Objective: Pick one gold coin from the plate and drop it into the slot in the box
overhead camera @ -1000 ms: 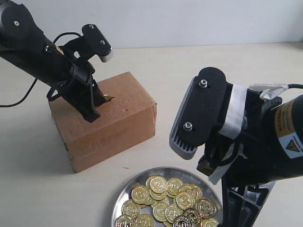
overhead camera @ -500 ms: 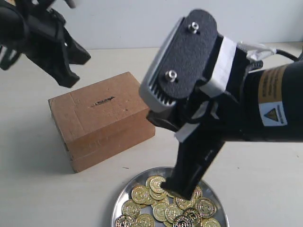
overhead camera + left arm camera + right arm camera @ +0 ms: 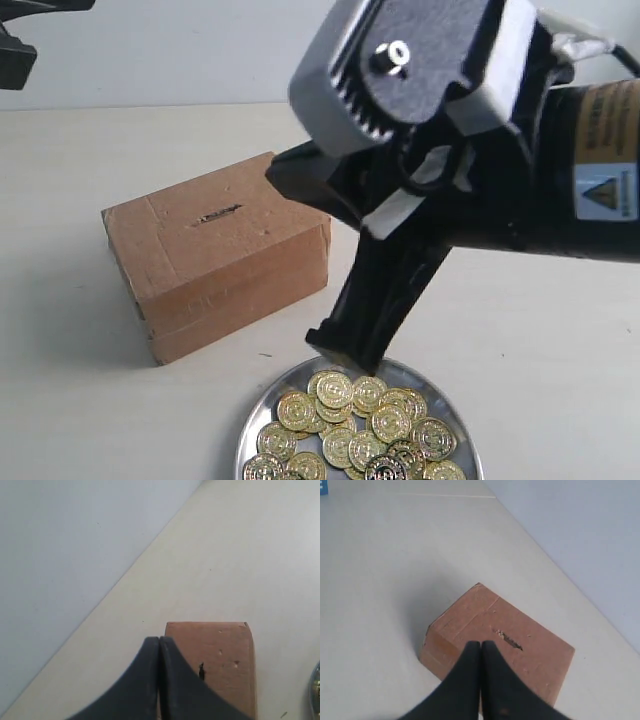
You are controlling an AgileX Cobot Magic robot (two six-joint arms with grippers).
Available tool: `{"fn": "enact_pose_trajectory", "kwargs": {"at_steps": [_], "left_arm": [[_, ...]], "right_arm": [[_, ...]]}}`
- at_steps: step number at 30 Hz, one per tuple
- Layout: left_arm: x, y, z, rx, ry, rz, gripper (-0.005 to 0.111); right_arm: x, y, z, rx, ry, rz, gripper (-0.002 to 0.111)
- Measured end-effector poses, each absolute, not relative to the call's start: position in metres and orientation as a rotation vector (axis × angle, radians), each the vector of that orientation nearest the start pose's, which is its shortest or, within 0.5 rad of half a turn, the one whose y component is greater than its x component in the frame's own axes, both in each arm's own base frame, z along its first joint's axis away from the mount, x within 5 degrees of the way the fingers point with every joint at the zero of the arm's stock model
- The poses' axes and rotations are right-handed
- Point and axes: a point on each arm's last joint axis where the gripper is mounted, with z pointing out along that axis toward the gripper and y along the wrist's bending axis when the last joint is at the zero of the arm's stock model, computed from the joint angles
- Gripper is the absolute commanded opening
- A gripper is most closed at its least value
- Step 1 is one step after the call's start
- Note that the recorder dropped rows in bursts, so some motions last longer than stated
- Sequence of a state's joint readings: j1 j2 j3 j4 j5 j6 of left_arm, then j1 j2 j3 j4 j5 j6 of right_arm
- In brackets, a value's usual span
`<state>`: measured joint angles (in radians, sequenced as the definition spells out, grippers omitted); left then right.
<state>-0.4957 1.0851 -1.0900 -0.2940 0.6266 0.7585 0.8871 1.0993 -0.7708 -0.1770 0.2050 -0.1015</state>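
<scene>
The brown cardboard box (image 3: 215, 250) stands left of centre, its narrow dark slot (image 3: 218, 213) on top. In front of it the silver plate (image 3: 282, 390) holds several gold coins (image 3: 390, 420). My right gripper (image 3: 345, 355) hangs high above the table, shut, and no coin shows between its black fingers. Its wrist view looks past the gripper (image 3: 481, 644) at the box (image 3: 470, 612) and slot (image 3: 507, 638). My left gripper (image 3: 18, 55) is high at the far left, away from the box. Its wrist view shows the gripper (image 3: 159, 640) shut over the box (image 3: 225, 645) and slot (image 3: 201, 670).
The pale table (image 3: 540, 330) spreads around the box and plate, with a light wall behind. The right arm's bulky wrist (image 3: 480, 130) fills the upper right of the exterior view. A sliver of the plate's rim (image 3: 317, 690) shows in the left wrist view.
My left gripper left the slot and drew back up and to the left, almost out of view. My right gripper rose up and to the left.
</scene>
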Motion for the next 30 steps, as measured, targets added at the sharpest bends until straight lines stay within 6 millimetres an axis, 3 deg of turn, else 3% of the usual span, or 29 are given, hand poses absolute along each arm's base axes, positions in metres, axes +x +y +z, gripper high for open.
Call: {"fn": "enact_pose_trajectory", "kwargs": {"at_steps": [3,7,9,12,16,18,21,25,30], "left_arm": [[0.173,-0.106,0.411,1.035,1.702,-0.157,0.0],[0.132,-0.066,0.443,0.864,1.593,-0.064,0.0],[0.118,-0.054,0.451,0.804,1.561,-0.021,0.0],[0.091,-0.038,0.461,0.714,1.503,0.054,0.0],[0.041,-0.023,0.472,0.612,1.383,0.147,0.0],[0.024,-0.02,0.474,0.594,1.338,0.163,0.0],[-0.029,-0.013,0.474,0.553,1.193,0.192,0.0],[-0.075,-0.01,0.468,0.5,1.074,0.247,0.0],[-0.107,-0.011,0.46,0.457,0.993,0.298,0.0]], "right_arm": [[0.15,0.16,0.335,-0.999,1.662,0.339,0.0],[0.149,0.096,0.371,-0.711,1.596,0.203,0.0],[0.143,0.078,0.381,-0.626,1.568,0.152,0.0],[0.127,0.051,0.396,-0.506,1.503,0.077,0.0],[0.081,0.018,0.417,-0.337,1.352,-0.04,0.0],[0.066,0.011,0.421,-0.298,1.308,-0.069,0.0],[0.035,0.001,0.426,-0.211,1.213,-0.154,0.0],[0.01,-0.003,0.429,-0.153,1.142,-0.221,0.0],[-0.016,-0.003,0.428,-0.119,1.058,-0.254,0.0]]}}
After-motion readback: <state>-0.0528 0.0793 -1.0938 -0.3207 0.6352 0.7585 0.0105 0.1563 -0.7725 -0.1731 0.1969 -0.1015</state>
